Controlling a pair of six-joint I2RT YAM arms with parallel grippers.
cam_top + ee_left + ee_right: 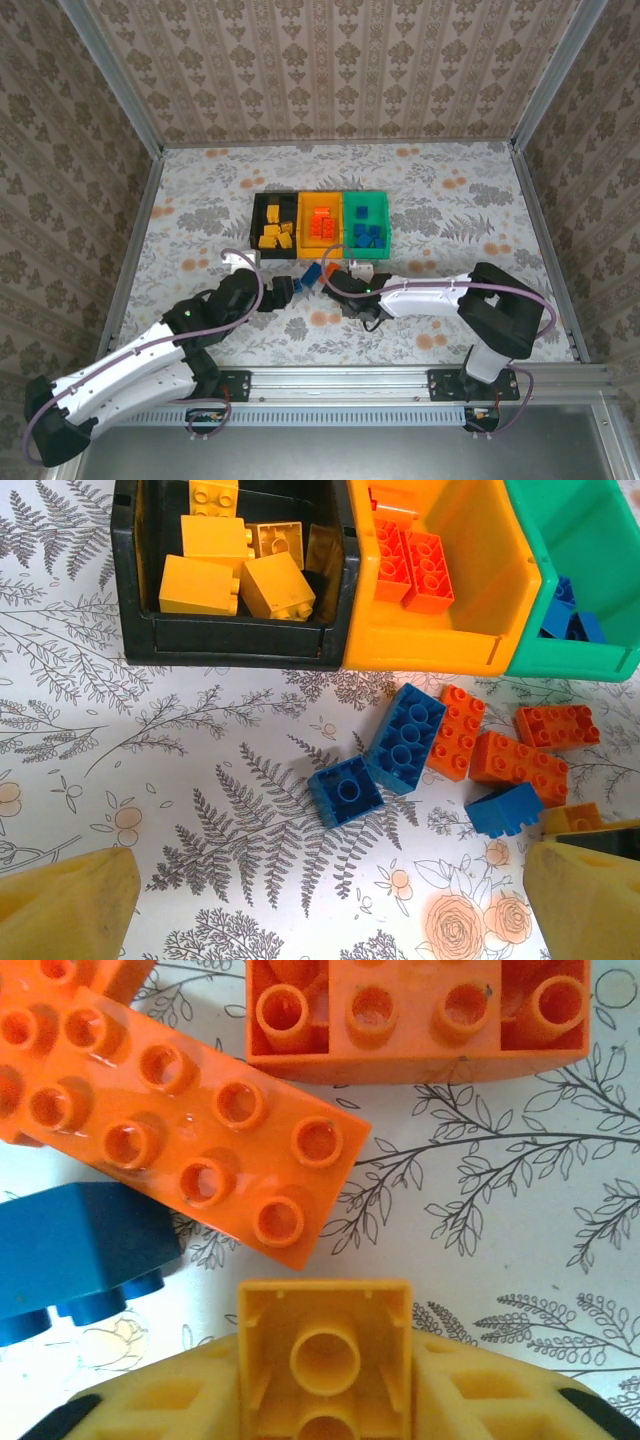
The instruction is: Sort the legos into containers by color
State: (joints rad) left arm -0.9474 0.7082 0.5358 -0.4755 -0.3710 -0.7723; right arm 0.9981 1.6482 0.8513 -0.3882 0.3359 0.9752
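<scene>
Three bins stand in a row on the bench (450,200). The black bin (230,640), on the left, holds yellow bricks (200,585). The orange bin (480,600), in the middle, holds orange bricks (415,565). The green bin (580,660), on the right, holds blue bricks (570,620).

Just near of the bins lie loose blue bricks (408,738) and loose orange bricks (520,768). The left claw (320,880) hangs above them, fingers (60,905) wide apart and holding nothing. The right claw (325,1395) is clamped on a yellow brick (325,1345), hollow side up, close to a long orange brick (190,1130).
</scene>
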